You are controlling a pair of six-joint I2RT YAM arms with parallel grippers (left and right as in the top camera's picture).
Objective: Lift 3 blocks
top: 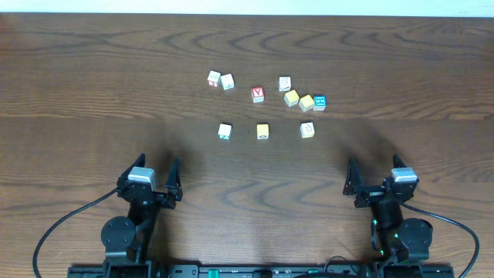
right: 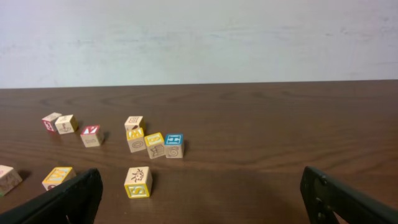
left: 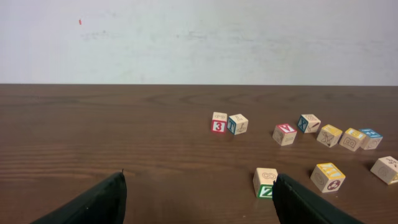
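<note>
Three blocks lie in a row on the wooden table (top: 93, 93): a white one with a green mark (top: 225, 131), a yellow one (top: 263, 131) and a cream one with an orange-yellow mark (top: 307, 130). The left wrist view shows the white block (left: 265, 182) just beside my right-hand finger, with the yellow block (left: 328, 177) and the cream block (left: 386, 169) further right. In the right wrist view the cream block (right: 138, 182) sits left of centre. My left gripper (top: 158, 166) (left: 199, 190) and right gripper (top: 373, 166) (right: 200, 190) stand open and empty, near the table's front edge, short of the row.
Behind the row lie other cubes: a pair at the back left (top: 221, 79), a red-faced cube (top: 258, 94), and a cluster (top: 297, 96) ending in a blue-faced cube (top: 319, 102). A pale wall (left: 199, 37) rises beyond the far table edge.
</note>
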